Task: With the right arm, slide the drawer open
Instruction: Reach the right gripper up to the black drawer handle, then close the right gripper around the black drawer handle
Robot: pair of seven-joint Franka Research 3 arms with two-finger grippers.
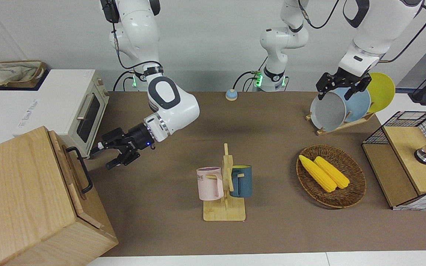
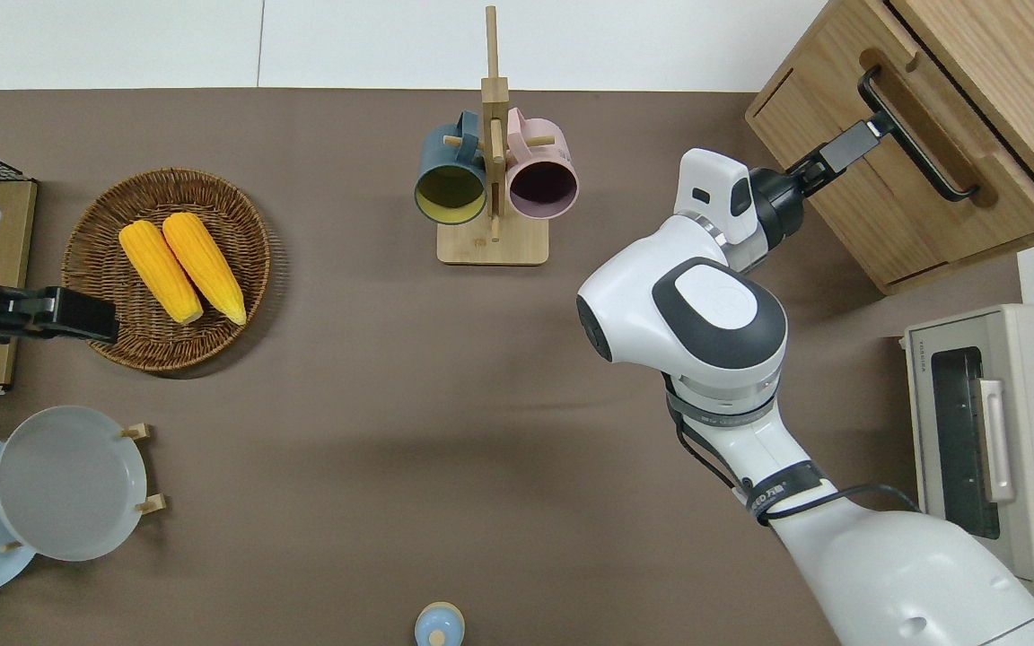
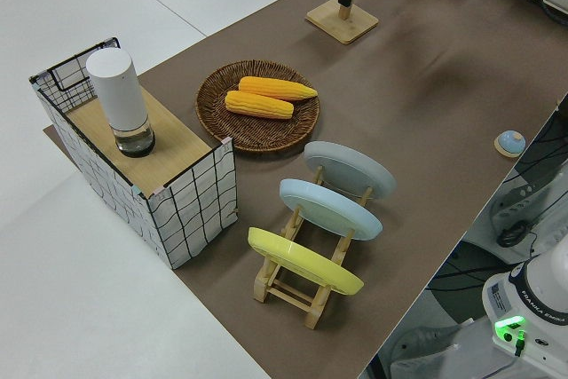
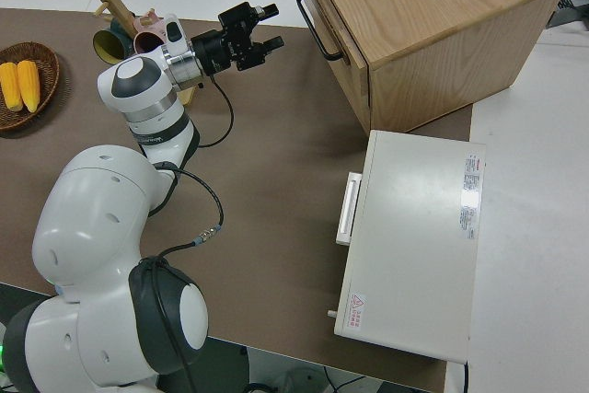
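Station inventory, in order across the front view, each place taken from the working hand.

1. Big pale wooden box (image 1: 17, 184), at the right arm's end of the table (image 1: 161, 229). I see the drawer (image 1: 67, 177) in its face, the black bar handle (image 1: 84, 171) turned toward the hand.
2. White toaster oven (image 1: 68, 107), beside the box and nearer to the robots than the hand's spot.
3. Right gripper (image 1: 105, 157), blue light at the wrist. It hangs over the table just in front of the drawer, pointed at the handle. Fingers spread, grasping nothing. My right side view shows a gap between fingertips and bar.
4. Wooden mug rack (image 1: 227, 177), toward the left arm's end from the hand and well apart from it. It carries a pink mug (image 1: 209, 183) and a dark blue mug (image 1: 242, 181).
5. Wicker basket (image 1: 357, 192), farther still from the hand, holding two yellow corn cobs (image 1: 324, 173).
6. Plate rack (image 1: 340, 127), with a grey, a blue and a yellow plate standing on edge.
7. Wood-and-wire-mesh box (image 1: 409, 159), the item farthest from the hand.
8. Left arm (image 1: 368, 33), parked. Its hand is open.
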